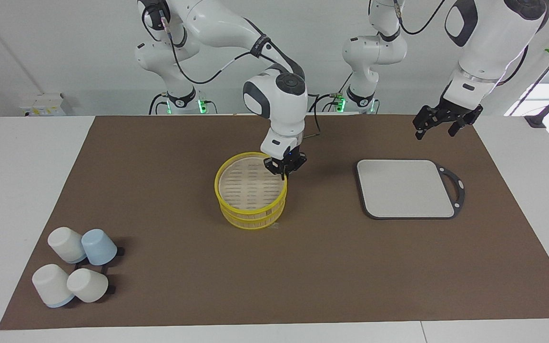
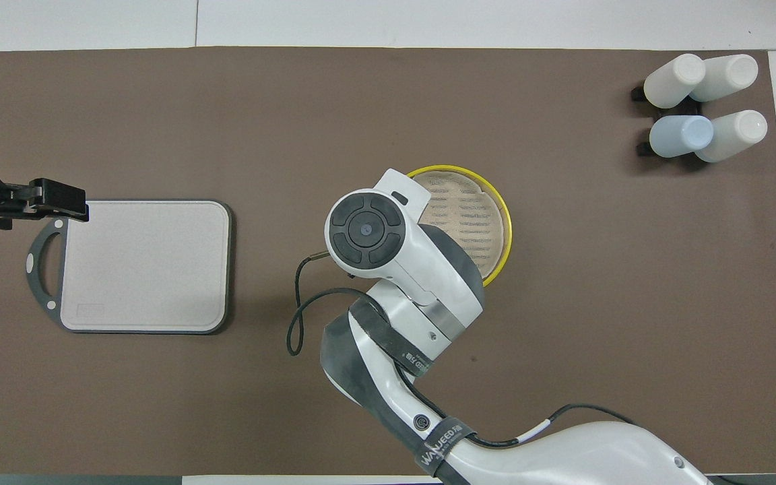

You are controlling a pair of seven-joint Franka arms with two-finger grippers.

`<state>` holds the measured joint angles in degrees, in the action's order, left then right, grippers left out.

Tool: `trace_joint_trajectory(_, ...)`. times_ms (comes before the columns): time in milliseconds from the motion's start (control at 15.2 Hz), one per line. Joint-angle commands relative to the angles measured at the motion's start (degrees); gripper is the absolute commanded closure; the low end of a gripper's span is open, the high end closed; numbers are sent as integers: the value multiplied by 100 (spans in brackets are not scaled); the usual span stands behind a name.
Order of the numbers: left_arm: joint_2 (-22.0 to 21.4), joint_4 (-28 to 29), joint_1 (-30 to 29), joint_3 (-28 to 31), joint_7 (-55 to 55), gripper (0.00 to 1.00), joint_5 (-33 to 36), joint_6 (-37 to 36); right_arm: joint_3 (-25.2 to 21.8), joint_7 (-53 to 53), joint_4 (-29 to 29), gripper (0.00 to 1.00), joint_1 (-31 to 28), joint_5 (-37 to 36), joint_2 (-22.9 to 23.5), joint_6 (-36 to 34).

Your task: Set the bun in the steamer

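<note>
Bamboo and yellow-rimmed, the steamer [image 1: 251, 220] sat on the table [image 1: 331, 281] directly under the right pincer [image 1: 284, 167], which hung low at its rim, gripping the basket itself. No bun showed in either view, and the slatted base looked bare. Upturned cups [image 1: 76, 271] lay well apart from it. The left pincer [image 1: 441, 123] waited spread open, raised over the table near the grey board [image 1: 405, 188].

steamer [image 1: 250, 190] mouth uncovered, right pincer [image 1: 284, 166] over its rim, bare mat [image 1: 160, 181] around
</note>
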<state>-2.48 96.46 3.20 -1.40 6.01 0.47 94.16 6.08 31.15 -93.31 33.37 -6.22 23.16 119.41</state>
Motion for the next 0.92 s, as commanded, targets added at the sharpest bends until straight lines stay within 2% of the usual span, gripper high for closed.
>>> trace_joint_trajectory(0, -130, 163, -82, 0, -109, 0, -161, 23, 25, 145, -187, 100, -14, -73, -93, 179)
trace_joint_trajectory(263, -147, 180, -205, -9, -222, 0, -179, 6, 33, 145, -363, 100, -14, -73, -128, 337)
trace_joint_trajectory(593, -367, 488, -442, -193, -267, 0, -179, 50, 33, 145, -451, 100, -14, -73, -163, 338)
trace_joint_trajectory(856, -367, 488, -575, -379, -241, 0, -179, 23, 33, 145, -442, 84, -23, -73, -163, 267)
